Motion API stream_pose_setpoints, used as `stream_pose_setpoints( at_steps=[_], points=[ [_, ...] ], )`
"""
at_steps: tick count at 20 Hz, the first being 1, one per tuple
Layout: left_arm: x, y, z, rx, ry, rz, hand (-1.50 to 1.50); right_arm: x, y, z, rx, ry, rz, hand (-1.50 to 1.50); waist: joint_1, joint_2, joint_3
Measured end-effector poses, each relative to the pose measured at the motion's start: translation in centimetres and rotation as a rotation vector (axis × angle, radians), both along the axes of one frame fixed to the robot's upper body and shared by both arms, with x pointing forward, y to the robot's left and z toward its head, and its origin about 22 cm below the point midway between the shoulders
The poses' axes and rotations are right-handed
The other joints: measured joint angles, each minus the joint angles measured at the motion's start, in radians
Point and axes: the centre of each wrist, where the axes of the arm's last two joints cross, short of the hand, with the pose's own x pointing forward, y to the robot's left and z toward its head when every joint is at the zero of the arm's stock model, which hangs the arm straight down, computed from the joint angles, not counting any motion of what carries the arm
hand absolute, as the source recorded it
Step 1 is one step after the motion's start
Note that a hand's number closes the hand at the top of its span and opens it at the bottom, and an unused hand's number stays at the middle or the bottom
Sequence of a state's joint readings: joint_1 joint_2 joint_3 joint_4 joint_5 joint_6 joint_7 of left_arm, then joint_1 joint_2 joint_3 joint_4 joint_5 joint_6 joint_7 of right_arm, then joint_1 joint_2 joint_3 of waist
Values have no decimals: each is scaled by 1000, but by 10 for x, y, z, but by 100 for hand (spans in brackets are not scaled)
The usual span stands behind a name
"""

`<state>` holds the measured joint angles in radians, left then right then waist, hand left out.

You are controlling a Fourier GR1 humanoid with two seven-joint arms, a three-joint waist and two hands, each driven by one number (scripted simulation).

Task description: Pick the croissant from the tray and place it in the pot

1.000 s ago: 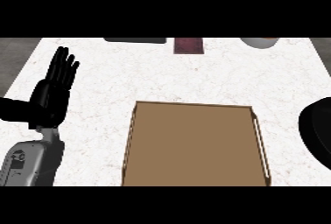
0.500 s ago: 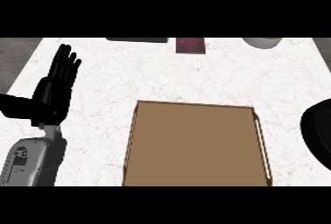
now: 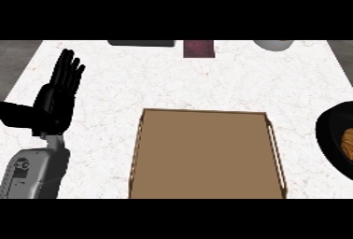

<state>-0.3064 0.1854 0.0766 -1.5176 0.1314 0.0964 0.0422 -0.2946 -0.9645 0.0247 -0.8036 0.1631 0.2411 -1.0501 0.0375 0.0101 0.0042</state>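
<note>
A brown tray (image 3: 207, 154) with a thin raised rim lies on the white marbled table (image 3: 172, 79), in the lower middle of the head view. Its flat floor shows bare brown all over.

At the right edge, just beside the tray, stands the black pot (image 3: 329, 140), only partly in view. Inside it, against the dark wall, shows a golden-brown, ridged piece that looks like the croissant (image 3: 347, 144); most of it is cut off by the view's edge, so its shape cannot be told fully.

The left hand (image 3: 55, 100) shows at the left, well apart from the tray, fingers straight and pointing up, thumb out to the side, holding nothing. Its grey forearm (image 3: 31, 170) comes in from the lower edge. The right hand does not show.

Along the far edge lie a dark flat object (image 3: 141, 43), a maroon block (image 3: 198, 48) and a pale round vessel (image 3: 273, 45).
</note>
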Motion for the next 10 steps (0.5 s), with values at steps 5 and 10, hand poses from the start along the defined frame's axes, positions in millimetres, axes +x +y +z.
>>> stream_pose_setpoints(
  at_steps=[5, 10],
  points=[
    [1, 3, 2, 3, -2, 4, 0, 3, -5, 4, 164, 47, -59, -150, -2, 1, -1],
    [1, 0, 4, -5, -6, -10, 0, 3, -18, 18, 312, 83, -124, -150, 4, 3, 1]
  ],
)
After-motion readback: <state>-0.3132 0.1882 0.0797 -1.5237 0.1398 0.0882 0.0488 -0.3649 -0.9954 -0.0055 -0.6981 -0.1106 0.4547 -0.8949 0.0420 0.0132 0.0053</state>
